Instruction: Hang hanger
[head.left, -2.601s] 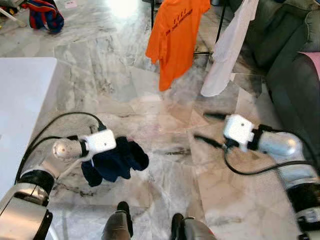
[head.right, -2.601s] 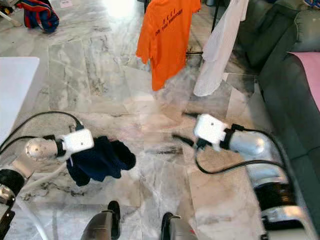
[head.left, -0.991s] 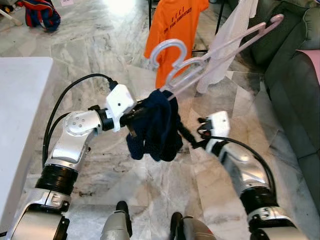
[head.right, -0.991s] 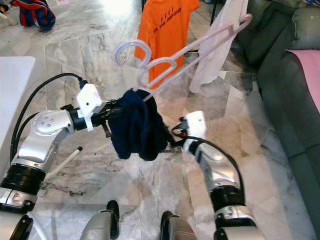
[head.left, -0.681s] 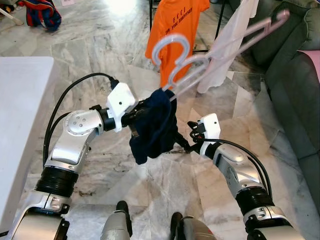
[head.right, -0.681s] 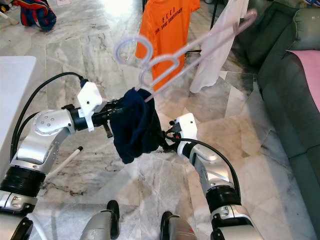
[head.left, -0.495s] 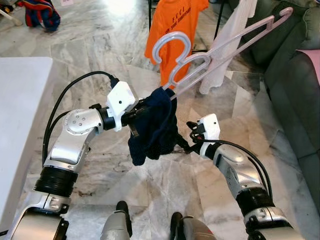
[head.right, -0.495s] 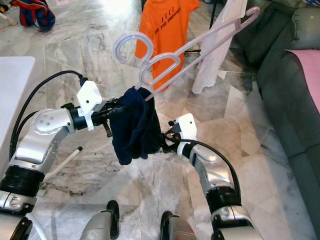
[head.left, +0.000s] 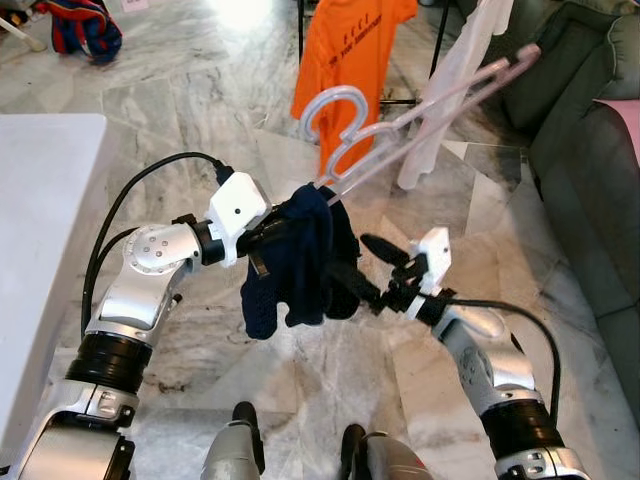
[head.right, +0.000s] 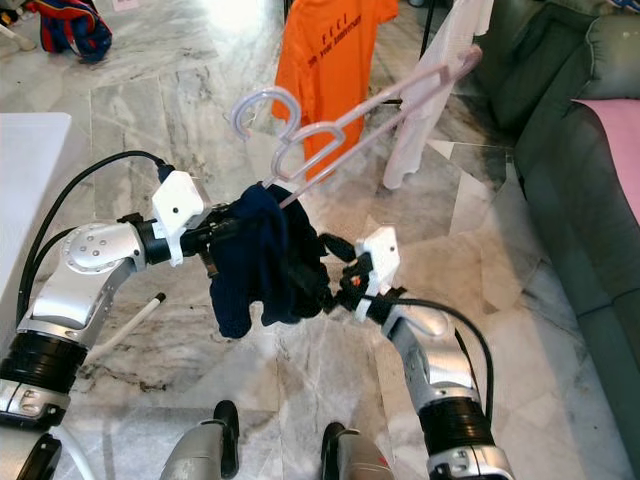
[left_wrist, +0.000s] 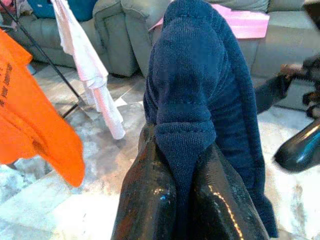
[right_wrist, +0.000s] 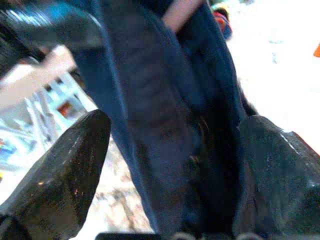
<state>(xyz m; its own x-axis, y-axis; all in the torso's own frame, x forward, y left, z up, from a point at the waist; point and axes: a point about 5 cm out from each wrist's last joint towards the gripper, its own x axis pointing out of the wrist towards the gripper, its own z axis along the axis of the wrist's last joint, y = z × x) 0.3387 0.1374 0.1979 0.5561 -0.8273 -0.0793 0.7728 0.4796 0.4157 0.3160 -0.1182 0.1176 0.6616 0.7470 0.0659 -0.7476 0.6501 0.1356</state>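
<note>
A pale pink plastic hanger (head.left: 400, 120) sticks up and to the right out of a navy garment (head.left: 295, 265) held at chest height over the floor. My left gripper (head.left: 262, 240) is shut on the top of that garment (left_wrist: 200, 75), where the hanger's hook (head.left: 330, 110) comes out. The left wrist view has both fingers (left_wrist: 150, 200) pinching a fold of the knit. My right gripper (head.left: 358, 268) is open at the garment's right side. In the right wrist view its fingers (right_wrist: 65, 170) stand wide apart with the navy cloth (right_wrist: 165, 100) between them.
An orange T-shirt (head.left: 355, 60) and a white garment (head.left: 450, 90) hang from a black rack at the back. A grey sofa (head.left: 590, 130) fills the right side. A white table (head.left: 40, 230) stands on my left. A red and blue bag (head.left: 85, 25) lies far left.
The left arm has risen from low over the floor, bringing the garment and hanger up. In the last half second the hanger tipped lower and the right gripper's fingers spread beside the cloth.
</note>
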